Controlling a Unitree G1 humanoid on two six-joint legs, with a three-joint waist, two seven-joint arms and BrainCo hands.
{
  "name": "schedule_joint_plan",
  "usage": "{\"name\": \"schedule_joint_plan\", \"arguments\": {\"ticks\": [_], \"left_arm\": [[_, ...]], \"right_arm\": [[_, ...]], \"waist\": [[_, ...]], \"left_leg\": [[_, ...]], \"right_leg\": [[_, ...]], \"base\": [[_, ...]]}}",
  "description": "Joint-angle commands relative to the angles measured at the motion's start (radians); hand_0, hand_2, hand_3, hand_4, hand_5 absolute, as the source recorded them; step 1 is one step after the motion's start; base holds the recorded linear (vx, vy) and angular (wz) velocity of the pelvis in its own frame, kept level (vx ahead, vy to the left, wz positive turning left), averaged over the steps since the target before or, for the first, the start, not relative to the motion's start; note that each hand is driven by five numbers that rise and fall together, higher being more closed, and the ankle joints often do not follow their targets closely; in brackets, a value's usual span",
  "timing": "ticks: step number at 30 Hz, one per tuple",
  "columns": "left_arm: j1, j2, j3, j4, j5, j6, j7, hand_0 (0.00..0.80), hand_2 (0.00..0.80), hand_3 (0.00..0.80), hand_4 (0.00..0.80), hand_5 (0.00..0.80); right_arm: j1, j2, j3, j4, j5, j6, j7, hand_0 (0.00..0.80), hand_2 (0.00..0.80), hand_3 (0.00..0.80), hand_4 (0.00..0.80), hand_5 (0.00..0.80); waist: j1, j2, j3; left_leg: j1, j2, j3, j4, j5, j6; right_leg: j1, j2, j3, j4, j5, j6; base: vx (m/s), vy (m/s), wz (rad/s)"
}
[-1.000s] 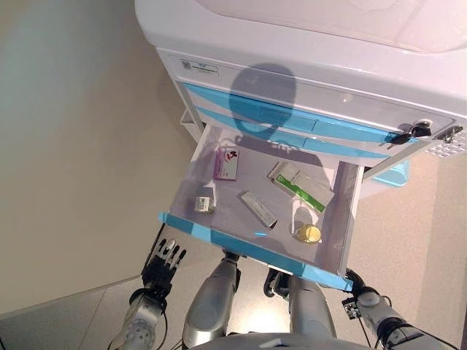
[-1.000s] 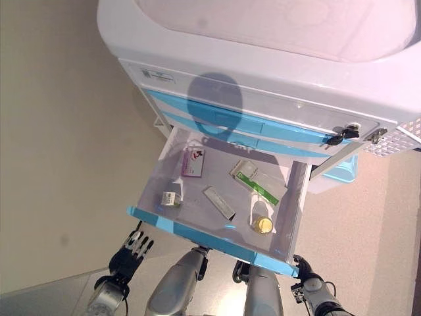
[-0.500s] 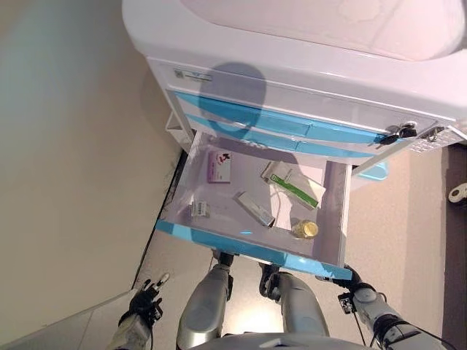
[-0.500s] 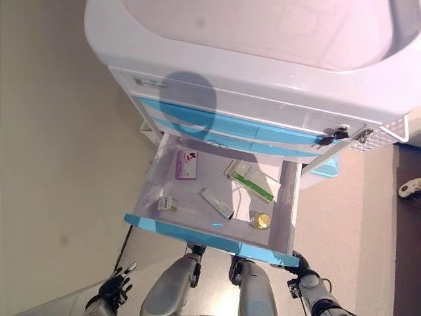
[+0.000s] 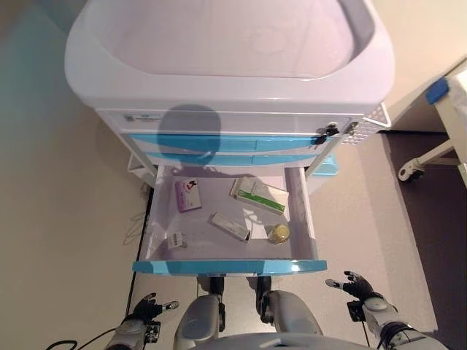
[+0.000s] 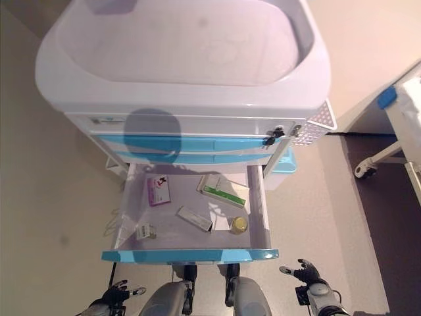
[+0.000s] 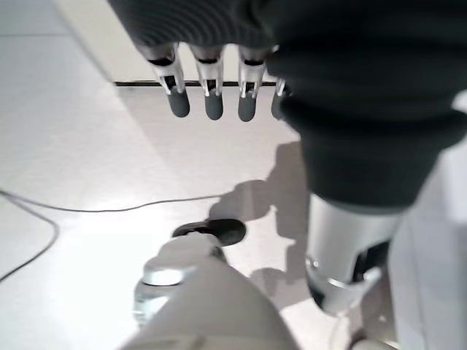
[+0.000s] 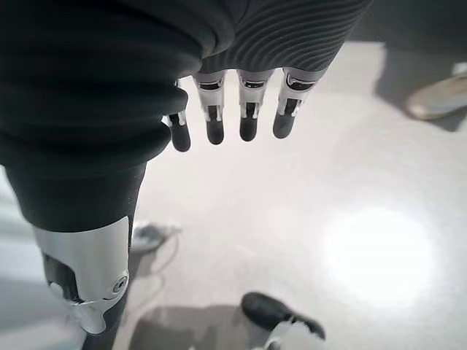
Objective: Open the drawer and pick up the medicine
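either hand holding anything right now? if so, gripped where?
Nothing is held. The left hand and right hand hang open and empty below the open drawer; the medicine boxes lie inside it.

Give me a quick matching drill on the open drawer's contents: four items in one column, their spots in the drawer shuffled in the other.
Items:
1. pink box
2. green-striped box
3. yellow-lidded jar
4. small white box

Spots in the drawer:
A. front, robot's right
B. back, robot's left
C. front, robot's left
D. back, robot's right

Pairs: 1-B, 2-D, 3-A, 4-C
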Motion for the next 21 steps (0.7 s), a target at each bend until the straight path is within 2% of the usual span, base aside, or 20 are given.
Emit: {"name": "schedule_joint_plan", "arguments": {"ticks": [1, 6, 8, 9, 12, 14, 16, 17, 21], "left_arm": [[0.005, -0.012, 0.005, 0.014, 0.037, -0.004, 0.019, 0.0, 0.0, 0.0, 0.0, 0.0], [0.0, -0.014, 0.014, 0.02, 0.069, -0.003, 0.037, 0.0, 0.0, 0.0, 0.0, 0.0], [0.009, -0.017, 0.021, 0.017, 0.076, 0.002, 0.043, 0.0, 0.0, 0.0, 0.0, 0.0], [0.021, -0.025, 0.028, 0.007, 0.083, 0.001, 0.048, 0.0, 0.0, 0.0, 0.0, 0.0], [0.027, -0.03, 0.031, 0.007, 0.087, 0.002, 0.05, 0.0, 0.0, 0.0, 0.0, 0.0], [0.042, -0.042, 0.051, 0.019, 0.105, 0.009, 0.055, 0.0, 0.0, 0.0, 0.0, 0.0], [0.047, -0.046, 0.054, 0.023, 0.111, 0.012, 0.054, 0.0, 0.0, 0.0, 0.0, 0.0], [0.05, -0.054, 0.06, 0.037, 0.128, 0.013, 0.053, 0.0, 0.0, 0.0, 0.0, 0.0], [0.067, -0.06, 0.069, 0.037, 0.151, 0.016, 0.045, 0.0, 0.0, 0.0, 0.0, 0.0]], "right_arm": [[-0.015, -0.077, -0.012, 0.0, -0.034, -0.004, -0.033, 0.0, 0.0, 0.0, 0.0, 0.0], [0.025, -0.132, -0.085, -0.079, -0.057, -0.004, -0.079, 0.0, 0.0, 0.0, 0.0, 0.0], [0.044, -0.148, -0.124, -0.176, -0.049, -0.007, -0.1, 0.0, 0.0, 0.0, 0.0, 0.0], [0.071, -0.158, -0.167, -0.305, -0.03, -0.019, -0.116, 0.0, 0.0, 0.0, 0.0, 0.0], [0.085, -0.156, -0.191, -0.358, -0.015, -0.022, -0.122, 0.0, 0.0, 0.0, 0.0, 0.0], [0.14, -0.149, -0.253, -0.598, 0.028, -0.049, -0.112, 0.0, 0.0, 0.0, 0.0, 0.0], [0.158, -0.144, -0.266, -0.671, 0.037, -0.055, -0.106, 0.0, 0.0, 0.0, 0.0, 0.0], [0.176, -0.131, -0.283, -0.78, 0.071, -0.087, -0.093, 0.0, 0.0, 0.0, 0.0, 0.0], [0.21, -0.125, -0.28, -1.013, 0.128, -0.123, -0.02, 0.0, 0.0, 0.0, 0.0, 0.0]], "waist": [[0.001, -0.004, -0.004], [-0.02, -0.011, -0.051], [-0.028, -0.012, -0.069], [-0.034, -0.011, -0.085], [-0.035, -0.011, -0.092], [-0.044, -0.011, -0.112], [-0.044, -0.012, -0.119], [-0.046, -0.012, -0.128], [-0.042, -0.012, -0.141]], "left_leg": [[-0.03, -0.05, -0.005, -0.014, 0.008, 0.016], [0.024, -0.029, 0.02, -0.059, 0.011, 0.007], [0.039, -0.027, 0.028, -0.071, 0.011, 0.005], [0.058, -0.025, 0.034, -0.079, 0.008, 0.004], [0.068, -0.024, 0.037, -0.083, 0.006, 0.004], [0.09, -0.022, 0.046, -0.087, -0.003, 0.004], [0.098, -0.021, 0.049, -0.089, -0.007, 0.004], [0.108, -0.021, 0.054, -0.089, -0.013, 0.004], [0.124, -0.021, 0.06, -0.086, -0.022, 0.006]], "right_leg": [[-0.017, -0.023, 0.038, -0.059, 0.111, 0.084], [0.032, -0.008, 0.057, -0.117, 0.126, 0.09], [0.047, -0.006, 0.061, -0.131, 0.129, 0.093], [0.064, -0.005, 0.065, -0.142, 0.129, 0.095], [0.073, -0.004, 0.066, -0.147, 0.129, 0.095], [0.092, -0.001, 0.077, -0.155, 0.126, 0.096], [0.1, 0.0, 0.08, -0.159, 0.124, 0.096], [0.11, 0.001, 0.085, -0.161, 0.119, 0.097], [0.126, 0.002, 0.09, -0.162, 0.114, 0.096]], "base": [[0.023, -0.043, -0.22], [0.06, -0.05, -0.16], [0.087, -0.025, -0.25], [0.082, -0.012, -0.13], [0.055, -0.009, -0.09], [0.092, -0.005, -0.05], [0.074, -0.004, -0.08], [0.064, 0.003, -0.12], [0.051, 0.005, -0.07]]}}
